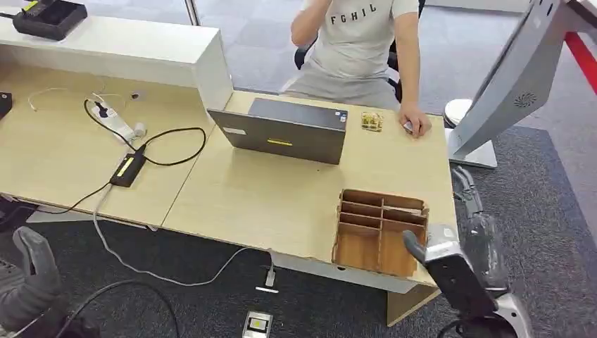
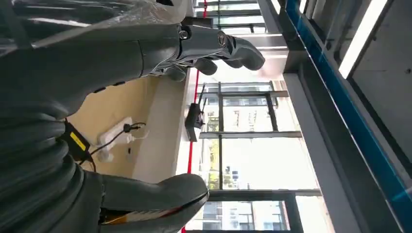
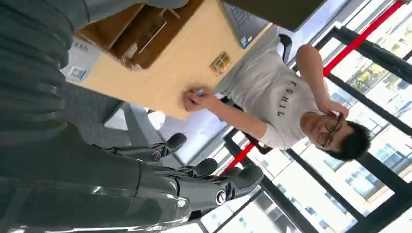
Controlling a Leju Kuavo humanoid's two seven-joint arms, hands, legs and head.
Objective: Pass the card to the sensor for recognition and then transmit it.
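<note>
Head view: the left hand [image 1: 32,278] hangs low beside the desk [image 1: 267,204], fingers apart, holding nothing; the right hand [image 1: 450,264] sits by the wooden organizer [image 1: 379,229], fingers spread and empty. Beyond the laptop [image 1: 285,130], what may be the card [image 1: 372,121] lies near a person's hand [image 1: 415,127].

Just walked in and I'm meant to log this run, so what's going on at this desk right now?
Nothing is being handled by the robot yet. Its right hand hangs empty, fingers apart, by the desk's near corner beside the wooden compartment box. Its left hand is low, off the desk's near edge, also holding nothing. A person sits across the desk behind the laptop, one hand resting on the desktop near a small yellowish card-like item. No card has been picked up so far.
</note>
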